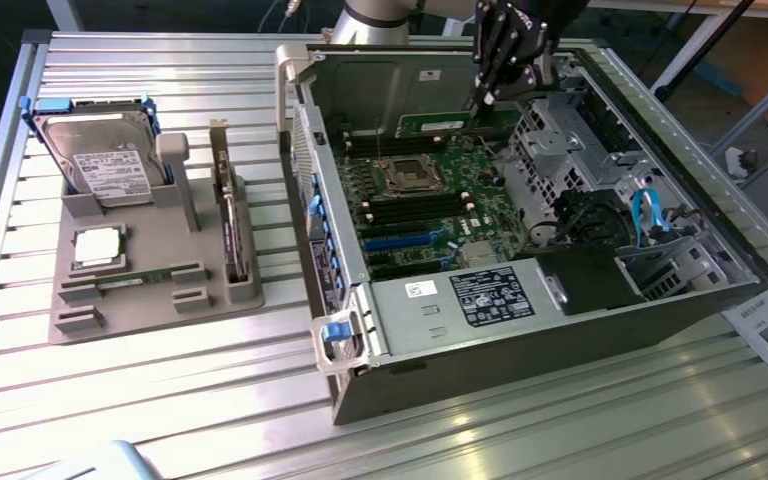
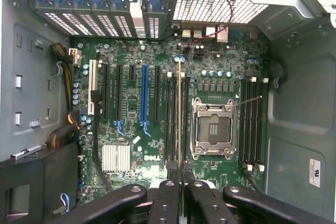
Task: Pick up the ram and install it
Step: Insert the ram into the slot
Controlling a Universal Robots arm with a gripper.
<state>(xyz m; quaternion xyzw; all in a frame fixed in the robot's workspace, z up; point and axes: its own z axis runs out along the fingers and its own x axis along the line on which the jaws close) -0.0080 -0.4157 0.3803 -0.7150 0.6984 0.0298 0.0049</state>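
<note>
My gripper (image 1: 490, 100) hangs inside the open computer case (image 1: 531, 345), near its back wall. It is shut on the ram (image 1: 435, 125), a long thin green board held level above the motherboard (image 1: 424, 215). In the wrist view the ram (image 2: 179, 108) shows edge-on as a thin line running out from between the black fingers (image 2: 165, 198) of the gripper (image 2: 180, 174). It lines up over the dark memory slots (image 2: 177, 124) beside the empty CPU socket (image 2: 212, 129), and I cannot tell whether it touches them.
A second bank of memory slots (image 2: 251, 124) lies on the socket's other side. Blue and black expansion slots (image 2: 143, 98) and a heatsink (image 2: 115, 157) sit nearby. At the exterior view's left a grey holder (image 1: 157, 300) carries a hard drive (image 1: 101, 160), a silver CPU (image 1: 99, 247) and an upright card (image 1: 228, 225).
</note>
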